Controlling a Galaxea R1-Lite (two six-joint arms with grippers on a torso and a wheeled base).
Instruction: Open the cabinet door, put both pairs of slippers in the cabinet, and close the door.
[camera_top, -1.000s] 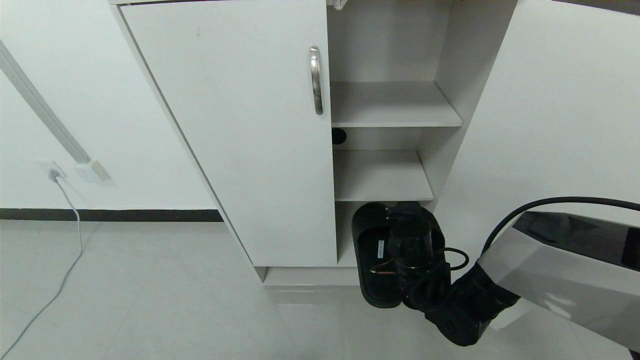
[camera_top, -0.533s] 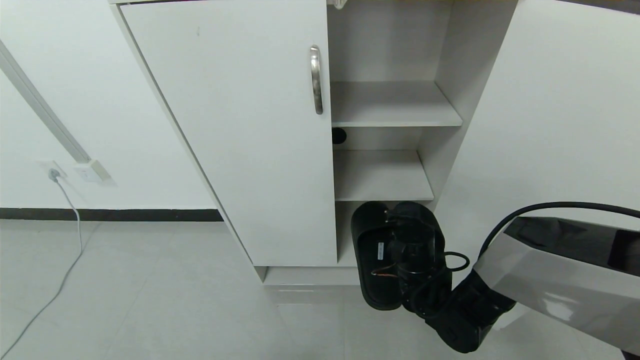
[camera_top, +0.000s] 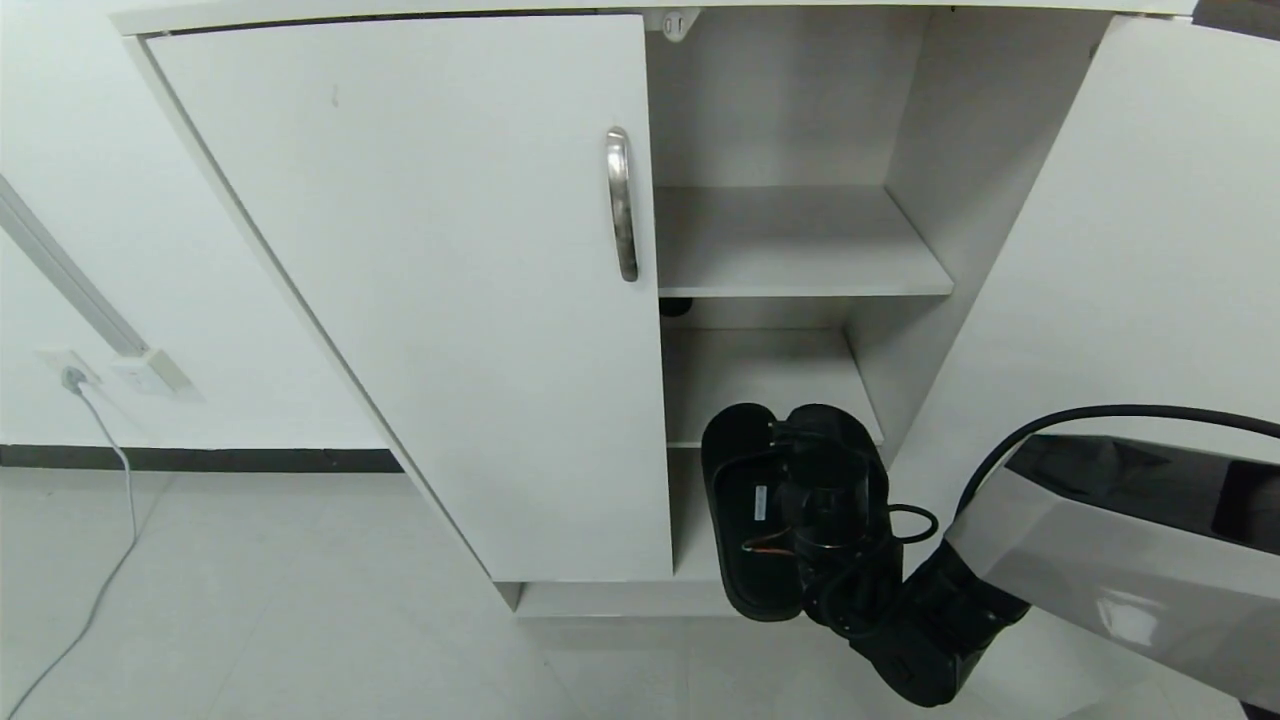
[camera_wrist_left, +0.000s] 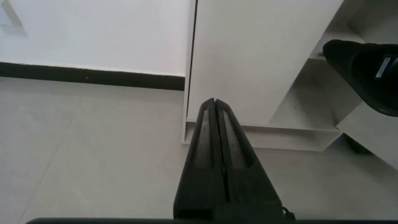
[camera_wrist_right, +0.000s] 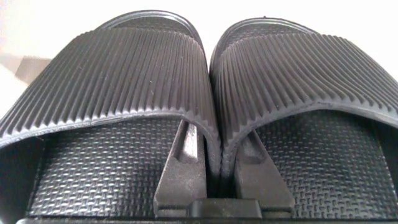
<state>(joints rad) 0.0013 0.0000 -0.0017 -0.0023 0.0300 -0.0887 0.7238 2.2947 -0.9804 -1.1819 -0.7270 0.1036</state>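
A pair of black slippers (camera_top: 750, 510) hangs side by side in front of the white cabinet's lower opening, toes overlapping the front edge of the lower shelf (camera_top: 760, 385). My right gripper (camera_top: 830, 500) is shut on the slippers, its fingers (camera_wrist_right: 186, 162) pinching the two ribbed straps (camera_wrist_right: 124, 74) together where they meet. The cabinet's right door (camera_top: 1130, 250) stands open and the left door (camera_top: 430, 300) is closed. My left gripper (camera_wrist_left: 214, 124) is shut on nothing, low over the floor left of the cabinet, with a slipper (camera_wrist_left: 367, 68) off to one side.
The upper shelf (camera_top: 790, 240) and the bottom compartment (camera_top: 690, 520) hold nothing. The left door carries a metal handle (camera_top: 620, 205). A wall socket with a grey cable (camera_top: 70, 380) is at far left, above tiled floor (camera_top: 300, 600).
The whole head picture has shifted downward, so the camera moved. Against the cabinet the slippers now appear slightly higher, over the lower shelf's edge. The right gripper keeps its hold.
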